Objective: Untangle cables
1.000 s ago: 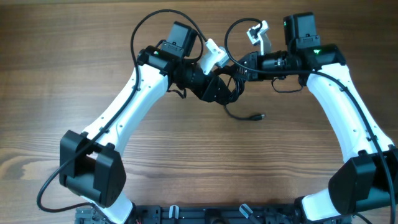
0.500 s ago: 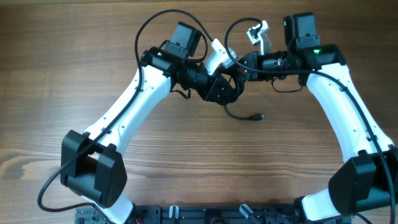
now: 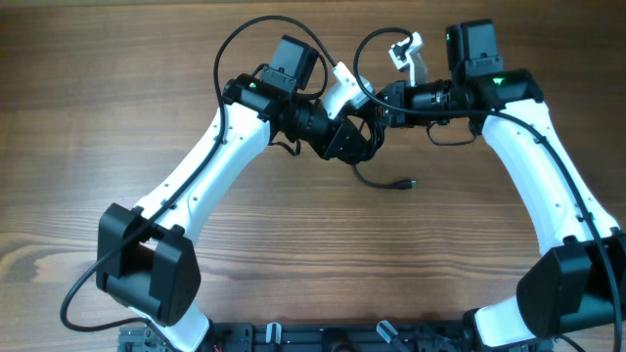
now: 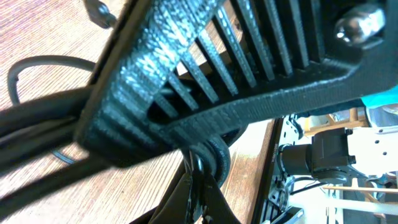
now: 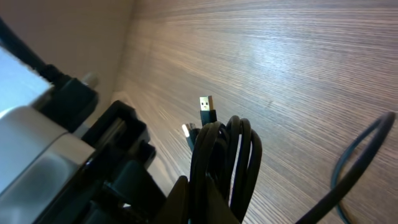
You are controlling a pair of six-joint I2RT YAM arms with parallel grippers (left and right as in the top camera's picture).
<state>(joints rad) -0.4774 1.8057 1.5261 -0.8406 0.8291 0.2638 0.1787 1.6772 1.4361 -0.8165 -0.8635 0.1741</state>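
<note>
Item under inspection: the thin black flexible cables (image 3: 372, 147), held as one tight bunch above the middle rear of the brown wood-grain worktop (image 3: 117, 88), between the two arms.

Progress: I judge the task barely begun. In the right wrist view the cables (image 5: 227, 162) stand as several loops packed side by side, with a small metal-tipped plug (image 5: 206, 104) poking out at the top. Only one loose strand hangs free of the bunch, curving down to lie on the worktop and ending in a small black connector (image 3: 409, 183). No cable lies fully separated; all the pulling apart remains to be done.

Position relative to the end effectors: the bunch sits directly between them. The right end effector (image 3: 380, 110) is pressed together on the base of the loops, which rise straight out of its fingers (image 5: 186, 199). The left end effector (image 3: 354, 137) meets the bunch from the opposite side; its wrist view shows its ribbed black finger (image 4: 205, 74) across the cords and the jaws pinched onto a strand. The two are very near one another, almost touching.
</note>
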